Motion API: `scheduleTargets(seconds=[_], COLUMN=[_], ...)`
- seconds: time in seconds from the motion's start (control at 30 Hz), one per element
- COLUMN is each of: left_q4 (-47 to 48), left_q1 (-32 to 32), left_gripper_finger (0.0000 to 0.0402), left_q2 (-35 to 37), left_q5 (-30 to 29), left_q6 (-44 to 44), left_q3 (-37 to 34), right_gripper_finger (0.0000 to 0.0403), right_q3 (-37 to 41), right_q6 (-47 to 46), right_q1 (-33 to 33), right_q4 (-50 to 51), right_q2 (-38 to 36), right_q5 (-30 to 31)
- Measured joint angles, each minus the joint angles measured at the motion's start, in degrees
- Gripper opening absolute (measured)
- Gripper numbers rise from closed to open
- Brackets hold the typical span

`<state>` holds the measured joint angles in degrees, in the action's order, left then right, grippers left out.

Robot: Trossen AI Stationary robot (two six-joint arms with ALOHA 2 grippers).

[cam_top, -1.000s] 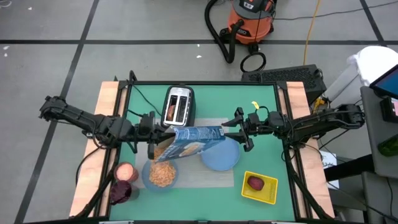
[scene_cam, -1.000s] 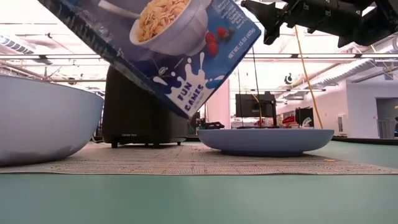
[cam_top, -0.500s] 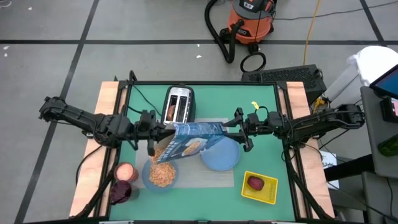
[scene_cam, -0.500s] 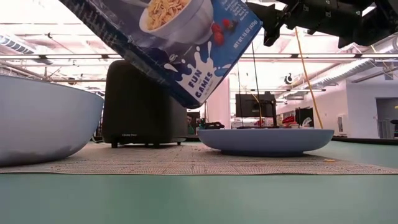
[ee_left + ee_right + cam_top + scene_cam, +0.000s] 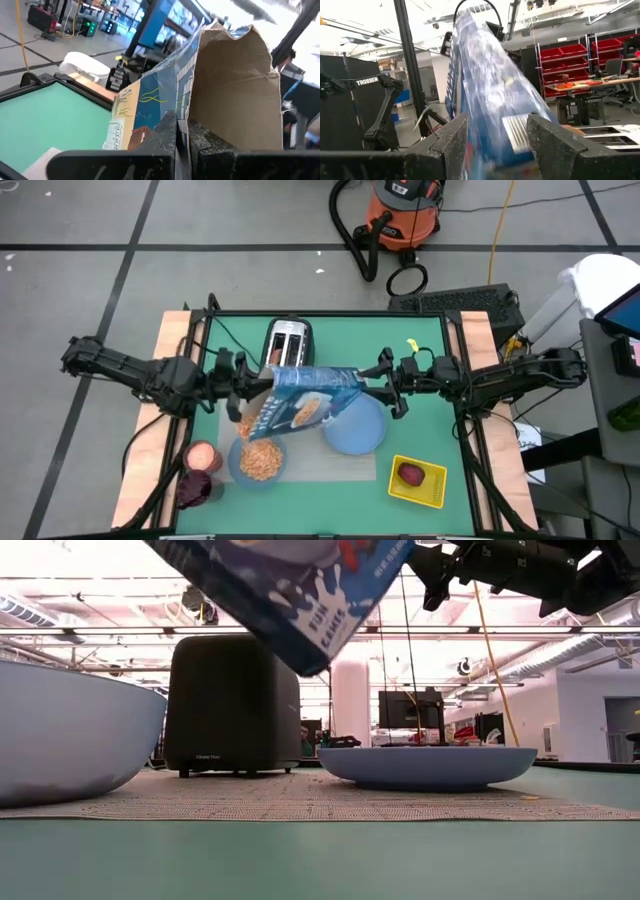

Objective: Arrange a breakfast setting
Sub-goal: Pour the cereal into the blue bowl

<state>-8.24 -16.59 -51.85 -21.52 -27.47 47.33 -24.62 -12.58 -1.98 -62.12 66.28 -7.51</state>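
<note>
**Both arms on the cereal box, held up over the bowl**

The blue cereal box (image 5: 305, 398) is up in the air over the middle of the grey mat (image 5: 335, 465), tilted, with its torn-open top end toward the left arm. The left gripper (image 5: 243, 383) has that open end: in the left wrist view its two dark fingers (image 5: 167, 132) are pinched nearly together on the edge of the cardboard flap. The right gripper (image 5: 372, 384) has the other end, and the right wrist view shows its fingers (image 5: 452, 137) spread about the box's thickness with the box clamped between them. In the low view the box's lower corner (image 5: 310, 615) hangs well clear of the mat.

Just below the box's open end sits the light-blue bowl (image 5: 259, 460), on the mat, with a heap of cereal in it. The light-blue plate (image 5: 355, 430) is next to it on the mat, partly under the box. The black-and-silver toaster (image 5: 288, 346) stands behind the box with something browned showing in a slot. The dark red fruit (image 5: 410, 474) lies in the yellow tray (image 5: 417, 482) at the near right, off the mat.
</note>
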Motion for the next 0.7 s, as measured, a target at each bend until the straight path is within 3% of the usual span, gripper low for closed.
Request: scheduleTargets(seconds=[0.3,0.7], left_q4=[0.4,-4.3], left_q1=[4.3,8.3], left_gripper_finger=[0.0003,0.0003], left_q2=[3.4,3.7], left_q5=[-0.1,0.0], left_q6=[-12.7,-16.1], left_q3=[0.0,0.0], right_gripper_finger=[0.0192,0.0192], right_q3=[0.0,0.0], right_q6=[-0.1,-0.2], right_q1=[-0.3,-0.3], right_q4=[0.2,0.3], right_q2=[0.0,0.0], right_q5=[0.4,0.4])
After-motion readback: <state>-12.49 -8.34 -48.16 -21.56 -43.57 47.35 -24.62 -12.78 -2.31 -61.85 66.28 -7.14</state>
